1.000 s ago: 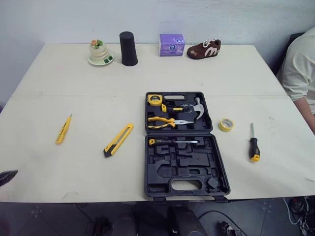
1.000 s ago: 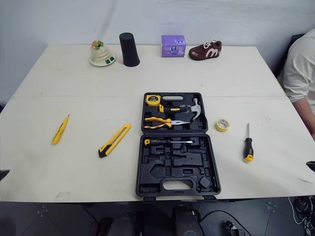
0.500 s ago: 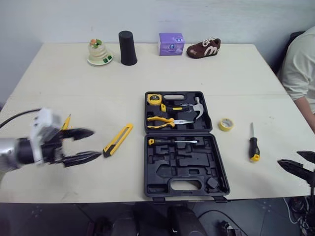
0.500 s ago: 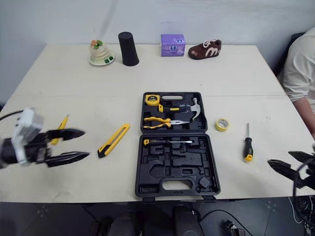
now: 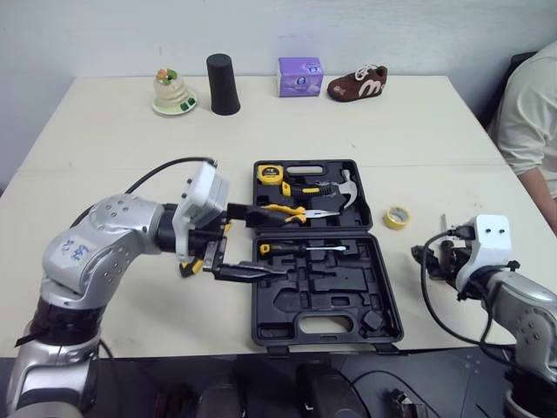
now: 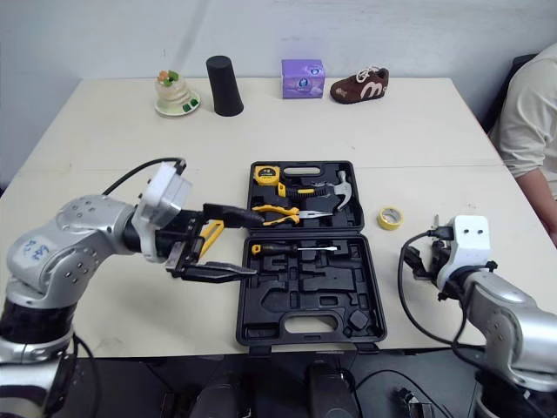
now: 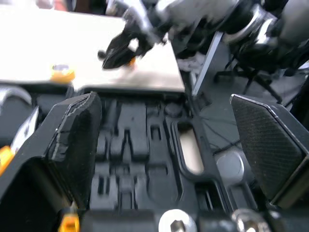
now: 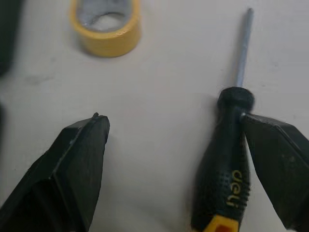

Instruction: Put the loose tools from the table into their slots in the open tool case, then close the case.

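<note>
Screwdriver [image 8: 225, 145], tip away from right pincer [image 8: 171, 119] — spread

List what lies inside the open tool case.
Far half: tape measure, hammer, pliers. Near half: one screwdriver, the rest unfilled. The left end effector hangs over the tool case at its left side, hiding part of it.

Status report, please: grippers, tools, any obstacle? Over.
Left gripper open, empty, above the open tool case. Right gripper open, screwdriver handle between its fingers, not gripped. Tape roll close by, not touching.
</note>
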`<state>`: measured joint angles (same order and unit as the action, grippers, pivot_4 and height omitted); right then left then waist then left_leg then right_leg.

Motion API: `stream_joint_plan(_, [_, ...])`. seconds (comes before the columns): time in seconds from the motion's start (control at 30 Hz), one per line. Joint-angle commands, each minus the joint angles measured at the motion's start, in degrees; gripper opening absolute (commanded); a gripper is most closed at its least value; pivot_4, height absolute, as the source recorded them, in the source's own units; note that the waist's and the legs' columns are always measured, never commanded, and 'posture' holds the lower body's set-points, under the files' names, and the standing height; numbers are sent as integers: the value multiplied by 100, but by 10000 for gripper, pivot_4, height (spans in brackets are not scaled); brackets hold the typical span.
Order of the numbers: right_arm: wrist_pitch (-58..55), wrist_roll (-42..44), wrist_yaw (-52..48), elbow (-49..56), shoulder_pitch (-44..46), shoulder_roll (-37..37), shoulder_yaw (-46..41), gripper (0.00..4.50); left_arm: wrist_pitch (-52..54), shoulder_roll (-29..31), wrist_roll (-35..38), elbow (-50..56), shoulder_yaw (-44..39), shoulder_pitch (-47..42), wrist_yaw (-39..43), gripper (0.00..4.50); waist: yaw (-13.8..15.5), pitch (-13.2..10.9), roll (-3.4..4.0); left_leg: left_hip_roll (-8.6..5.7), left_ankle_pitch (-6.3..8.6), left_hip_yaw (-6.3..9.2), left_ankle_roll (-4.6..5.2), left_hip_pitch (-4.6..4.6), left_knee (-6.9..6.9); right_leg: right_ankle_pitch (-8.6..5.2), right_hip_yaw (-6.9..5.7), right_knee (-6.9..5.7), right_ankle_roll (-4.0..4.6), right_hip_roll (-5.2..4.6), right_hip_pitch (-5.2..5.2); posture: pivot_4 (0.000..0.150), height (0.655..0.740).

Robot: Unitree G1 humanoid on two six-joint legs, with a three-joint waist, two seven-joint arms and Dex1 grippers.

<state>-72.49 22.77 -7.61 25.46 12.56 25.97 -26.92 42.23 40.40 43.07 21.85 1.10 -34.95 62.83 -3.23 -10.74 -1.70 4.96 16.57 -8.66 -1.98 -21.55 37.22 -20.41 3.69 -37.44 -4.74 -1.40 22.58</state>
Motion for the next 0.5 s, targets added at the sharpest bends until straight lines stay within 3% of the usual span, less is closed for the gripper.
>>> stream_joint_plan(0.03, [-173,-223,324,-138,125,-82,-108,45000,-129,-16,36,39,-7,-154,96,44523,0,0,0,0,-1,0,0,0,-2,0,1,0,0,0,1,1500,7296])
stream_joint_plan(0.2, [-394,-225,335,-10,185,-92,-83,45000,-233,-54,-59,-61,75,-280,184,44523,-1,0,1,0,-5,-2,1,0,-2,-1,-2,-4,-1,0,3,1500,7296])
stream_joint_plan(0.23, [-475,-202,360,73,194,-149,-131,42565,-254,-66,-80,-78,98,-295,196,44908,-1,1,1,0,-6,-1,1,0,-2,-1,-2,-4,-1,0,3,1500,7296])
stream_joint_plan(0.33, [-654,-234,450,283,181,-210,-192,32365,-304,-107,-101,-132,133,-331,217,45000,0,0,1,0,-7,-1,0,0,-3,-1,-5,-5,-2,1,3,1500,7296])
stream_joint_plan(0.47, [-1194,-327,623,877,278,-378,-747,10928,-399,-179,-150,-166,187,-351,233,45000,9,0,1,0,-7,0,0,-1,-4,-1,-4,-6,-2,-2,4,1500,7296])
stream_joint_plan(0.5, [-1284,-278,552,1087,288,-358,-854,10489,-424,-200,-167,-156,197,-348,216,45000,12,0,2,0,-7,0,-1,-2,-3,-1,-4,-6,-2,-2,5,1500,7296])
